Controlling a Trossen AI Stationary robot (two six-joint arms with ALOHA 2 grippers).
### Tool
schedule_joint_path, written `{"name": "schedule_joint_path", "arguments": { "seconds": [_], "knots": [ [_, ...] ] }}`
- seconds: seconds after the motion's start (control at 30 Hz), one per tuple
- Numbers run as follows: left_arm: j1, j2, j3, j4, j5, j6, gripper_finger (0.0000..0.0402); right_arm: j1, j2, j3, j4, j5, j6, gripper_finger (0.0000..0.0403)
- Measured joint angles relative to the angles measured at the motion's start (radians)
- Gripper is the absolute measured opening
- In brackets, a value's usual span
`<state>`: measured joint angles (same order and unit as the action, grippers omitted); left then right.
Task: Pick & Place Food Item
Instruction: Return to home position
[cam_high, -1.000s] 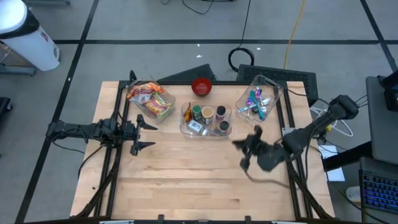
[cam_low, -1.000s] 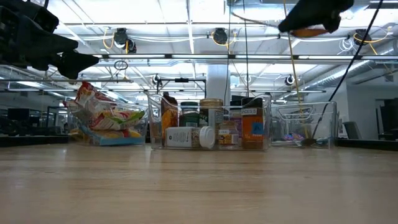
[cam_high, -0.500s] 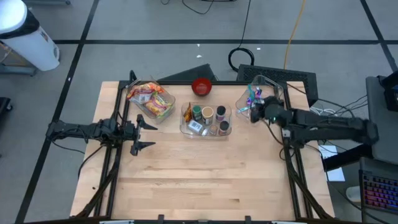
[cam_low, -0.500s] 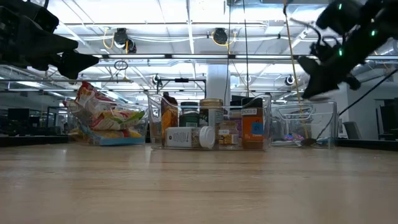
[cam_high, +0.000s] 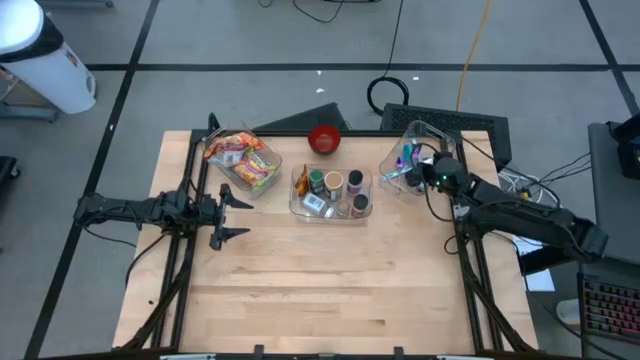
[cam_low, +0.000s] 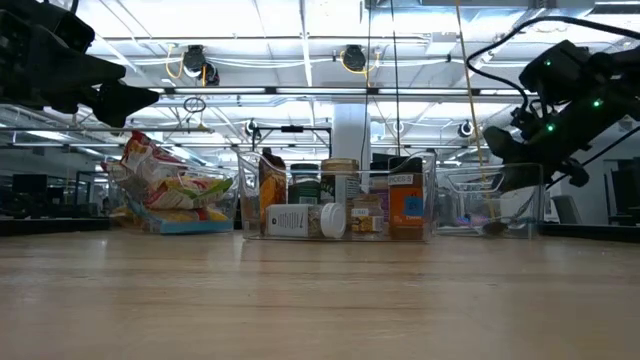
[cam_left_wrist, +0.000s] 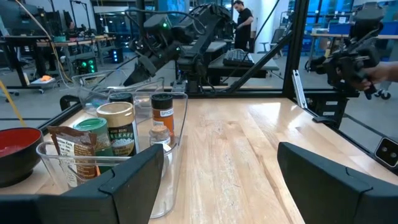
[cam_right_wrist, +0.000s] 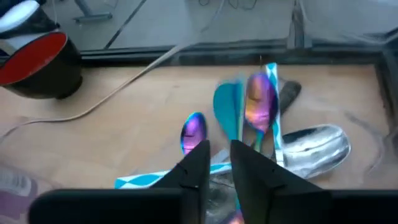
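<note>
The right wrist view showed us inside the right bin (cam_high: 432, 129). The violet spoon (cam_right_wrist: 261, 102) lay there beside a blue spoon (cam_right_wrist: 227, 112) and a silver spoon (cam_right_wrist: 314, 146). The right gripper (cam_right_wrist: 219, 160) hung over them, fingers nearly pressed together, pinching nothing. The middle bin (cam_high: 298, 208) held jars (cam_high: 333, 182), the left bin (cam_high: 270, 181) snack packets (cam_high: 232, 152). The left gripper (cam_high: 240, 215) sat spread wide at the table's left, unmoved. A second earlier the right gripper was over bare table.
</note>
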<state>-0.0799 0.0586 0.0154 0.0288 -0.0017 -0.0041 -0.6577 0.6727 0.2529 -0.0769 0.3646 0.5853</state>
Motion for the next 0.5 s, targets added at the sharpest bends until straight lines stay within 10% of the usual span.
{"name": "schedule_joint_path", "arguments": {
  "seconds": [0.5],
  "knots": [
    [0.0, 0.0, 0.0, 0.0, 0.0, 0.0, 0.0324, 0.049, -0.15, -0.018, 0.068, -0.186, -0.241, 0.0136]
  ]
}}
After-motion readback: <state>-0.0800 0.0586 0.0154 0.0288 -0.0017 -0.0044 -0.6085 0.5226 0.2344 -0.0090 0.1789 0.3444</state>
